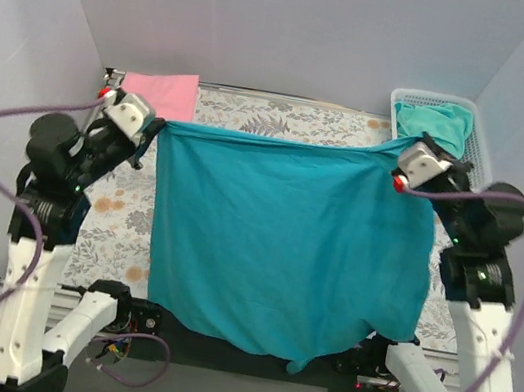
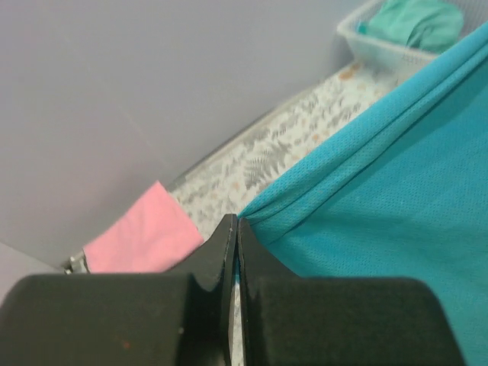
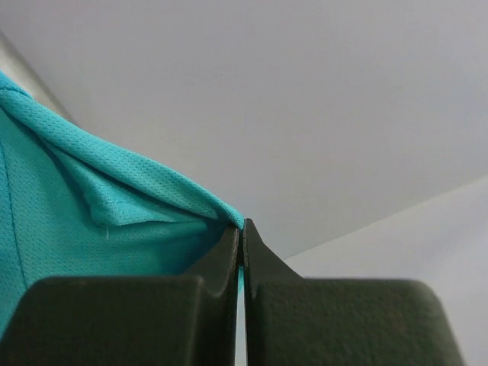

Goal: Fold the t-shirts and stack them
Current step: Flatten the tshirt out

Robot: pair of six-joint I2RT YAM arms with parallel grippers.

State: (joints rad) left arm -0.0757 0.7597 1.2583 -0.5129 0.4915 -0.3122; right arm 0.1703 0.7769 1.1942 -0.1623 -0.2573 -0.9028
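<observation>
Top external view gives us the grey floral-print table covering (image 1: 286, 119) as the widest thing. In front of it the deep teal-blue cloth t-shirt (image 1: 285, 241) is held up like a curtain: its upper edge runs taut from 9 to 3 o'clock and its body hangs toward 6 o'clock, hiding the table's near edge. At 1 o'clock stands the white plastic mesh basket (image 1: 482, 144) with the paler aqua-green t-shirt (image 1: 438, 120) in it. At 11 o'clock the pink t-shirt (image 1: 161, 92) lies folded flat. We see the left gripper (image 2: 235, 223) pinched tight on the teal shirt's 9 o'clock corner and the right gripper (image 3: 242, 227) clamped on its 3 o'clock corner. We judge that laying it down means carrying both corners toward 12 o'clock together, with neither arm nearer.
</observation>
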